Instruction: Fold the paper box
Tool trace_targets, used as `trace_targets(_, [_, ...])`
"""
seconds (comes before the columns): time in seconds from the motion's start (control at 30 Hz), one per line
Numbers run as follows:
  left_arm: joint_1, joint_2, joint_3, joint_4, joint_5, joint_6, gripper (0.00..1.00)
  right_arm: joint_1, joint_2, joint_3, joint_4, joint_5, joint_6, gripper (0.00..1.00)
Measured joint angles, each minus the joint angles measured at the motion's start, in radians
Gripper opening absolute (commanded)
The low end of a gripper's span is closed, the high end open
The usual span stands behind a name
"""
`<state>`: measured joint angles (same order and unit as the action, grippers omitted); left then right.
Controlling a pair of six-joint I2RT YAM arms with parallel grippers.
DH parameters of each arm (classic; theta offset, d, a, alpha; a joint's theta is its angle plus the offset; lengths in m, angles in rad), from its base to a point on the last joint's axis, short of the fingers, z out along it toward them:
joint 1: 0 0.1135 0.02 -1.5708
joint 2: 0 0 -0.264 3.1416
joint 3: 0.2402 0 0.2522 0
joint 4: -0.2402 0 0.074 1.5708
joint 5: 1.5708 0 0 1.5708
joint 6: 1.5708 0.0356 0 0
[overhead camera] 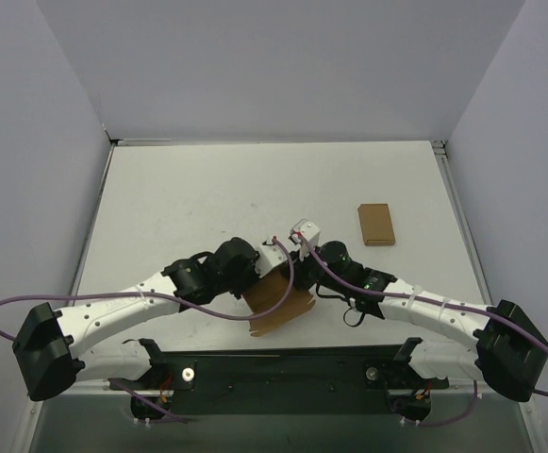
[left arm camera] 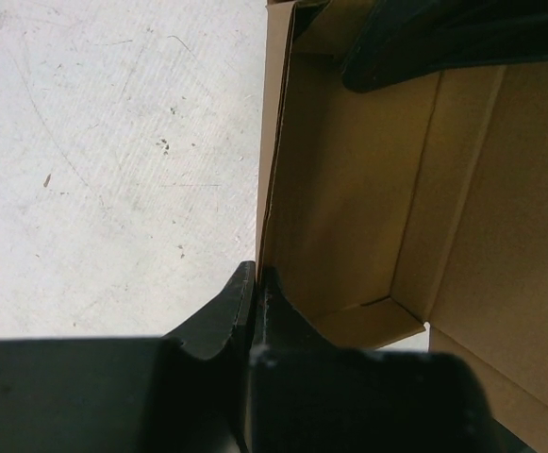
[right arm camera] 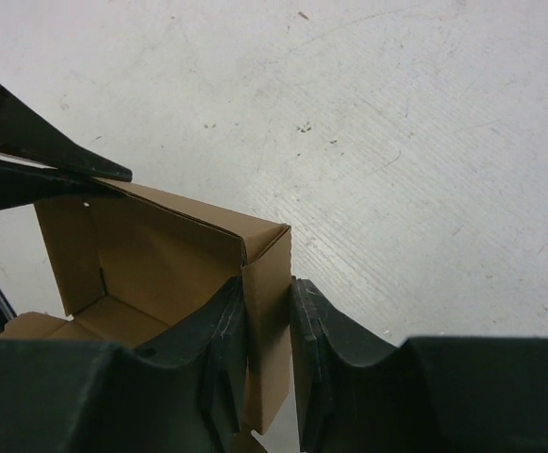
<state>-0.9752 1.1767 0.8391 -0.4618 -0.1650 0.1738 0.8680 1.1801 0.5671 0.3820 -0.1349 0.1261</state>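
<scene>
The left pincer was pressed together on a thin upright wall of the paper box, closing on the wall's edge at the bottom centre of the left wrist view. The right pincer pinched another wall right at a corner of the box, gripping it from inside and outside, low in the right wrist view. Each pincer also showed in the other's camera as a dark shape against the box's rim: upper right in the left wrist view, upper left in the right wrist view. The box stood partly formed, open side showing brown walls, a floor and crease lines. In the top view it was held above the white table at lower centre of the frame. A plain brown cardboard rectangle lay flat right of centre, well apart from the box.
</scene>
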Motion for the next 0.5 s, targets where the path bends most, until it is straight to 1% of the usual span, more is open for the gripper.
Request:
trace_targets(0.03, [0.0,0.002,0.003,0.0,-0.003,-0.007,0.03,0.002,0.001,-0.002,0.006,0.014,0.003,0.0])
trace_targets(0.17, [0.0,0.003,0.022,0.0,-0.012,-0.031,0.29,0.006,0.001,-0.008,0.028,0.069,0.01,0.0])
trace_targets(0.2, [0.001,0.003,0.031,0.003,-0.009,-0.037,0.44,0.006,0.001,-0.013,0.027,0.081,0.013,0.0])
trace_targets(0.27, [0.001,-0.002,0.049,0.01,0.005,-0.048,0.57,0.004,0.001,-0.026,0.019,0.125,0.018,0.0])
trace_targets(0.3, [0.001,-0.01,0.056,0.013,0.014,-0.058,0.66,0.001,0.002,-0.034,0.012,0.148,0.021,0.0])
trace_targets(0.33, [0.001,-0.018,0.061,0.016,0.018,-0.063,0.71,-0.002,0.004,-0.042,0.004,0.169,0.023,0.0])
trace_targets(0.43, [0.001,-0.05,0.08,0.021,0.039,-0.084,0.81,-0.01,0.008,-0.06,-0.008,0.212,0.029,0.0])
trace_targets(0.5, [0.005,-0.071,0.087,0.032,0.053,-0.096,0.83,-0.011,0.008,-0.068,-0.008,0.23,0.032,0.0])
